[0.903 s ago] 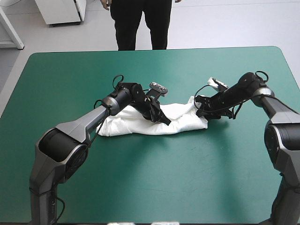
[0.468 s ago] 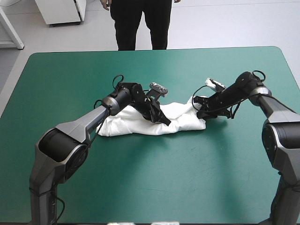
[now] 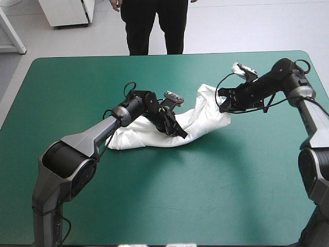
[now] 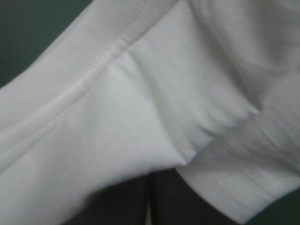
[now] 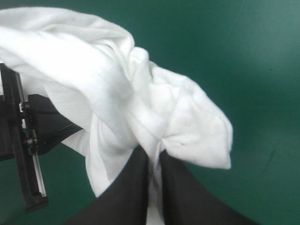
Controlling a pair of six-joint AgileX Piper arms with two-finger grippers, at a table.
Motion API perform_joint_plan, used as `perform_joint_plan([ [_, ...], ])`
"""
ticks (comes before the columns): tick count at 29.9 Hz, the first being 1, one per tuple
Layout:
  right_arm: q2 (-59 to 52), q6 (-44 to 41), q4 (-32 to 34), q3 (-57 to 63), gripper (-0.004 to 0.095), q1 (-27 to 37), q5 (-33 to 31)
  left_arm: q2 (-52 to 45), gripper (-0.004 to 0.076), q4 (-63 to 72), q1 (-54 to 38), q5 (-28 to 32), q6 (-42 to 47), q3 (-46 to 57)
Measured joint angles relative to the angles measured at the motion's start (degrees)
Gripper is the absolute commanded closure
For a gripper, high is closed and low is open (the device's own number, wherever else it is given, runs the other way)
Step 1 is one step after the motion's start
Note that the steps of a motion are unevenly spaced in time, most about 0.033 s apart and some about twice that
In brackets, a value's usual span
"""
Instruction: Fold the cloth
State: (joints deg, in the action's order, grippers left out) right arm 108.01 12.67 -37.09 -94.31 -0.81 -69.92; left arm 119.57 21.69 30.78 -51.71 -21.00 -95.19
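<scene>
One white T-shirt [image 3: 144,138] lies crumpled on the teal-green table [image 3: 164,195]. Two grippers touch it: left gripper [image 3: 182,135] resting shut mid-cloth, right gripper [image 3: 221,101] holding one bunched end raised.

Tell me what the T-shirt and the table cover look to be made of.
T-shirt: soft white knit fabric, likely cotton, matte; it drapes and creases, and a stitched hem shows in the left wrist view. Table cover: smooth, even teal-green sheet with no weave showing; perhaps vinyl or rubber, hard to tell.
</scene>
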Motion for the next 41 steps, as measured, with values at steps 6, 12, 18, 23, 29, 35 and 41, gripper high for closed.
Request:
perform_joint_plan([
  [6, -1.8, -0.1, -0.1, -0.1, 0.0921, 0.0, -0.4, 0.0, 0.0734, 0.0, 0.0, 0.0, 0.0, 0.0],
  [12, -2.2, -0.1, -0.1, -0.1, 0.0921, 0.0, -0.6, -0.1, 0.0734, 0.0, 0.0, 0.0, 0.0, 0.0],
  [18, -2.2, -0.1, -0.1, -0.1, 0.0921, 0.0, -0.7, -1.4, 0.0734, -3.5, 0.1, -3.3, 0.9, -0.6],
  [23, -2.2, 0.0, -0.1, -0.1, 0.0921, 0.1, -0.6, -5.4, 0.0734, -8.9, -0.2, -8.0, 2.8, -2.9],
  [29, -2.3, 0.4, -3.3, -0.1, 0.092, 0.1, -0.6, -14.8, 0.0734, -16.1, -1.2, -13.9, 5.0, -3.9],
  [35, -2.3, 1.7, -9.0, -0.6, 0.0919, -2.2, -0.2, -29.7, 0.0734, -21.7, -1.3, -17.7, 7.2, -4.0],
  [41, -2.4, 2.2, -9.8, -1.3, 0.0919, -11.6, 6.3, -43.7, 0.0734, -24.9, -1.3, -19.0, 10.2, -4.4],
])
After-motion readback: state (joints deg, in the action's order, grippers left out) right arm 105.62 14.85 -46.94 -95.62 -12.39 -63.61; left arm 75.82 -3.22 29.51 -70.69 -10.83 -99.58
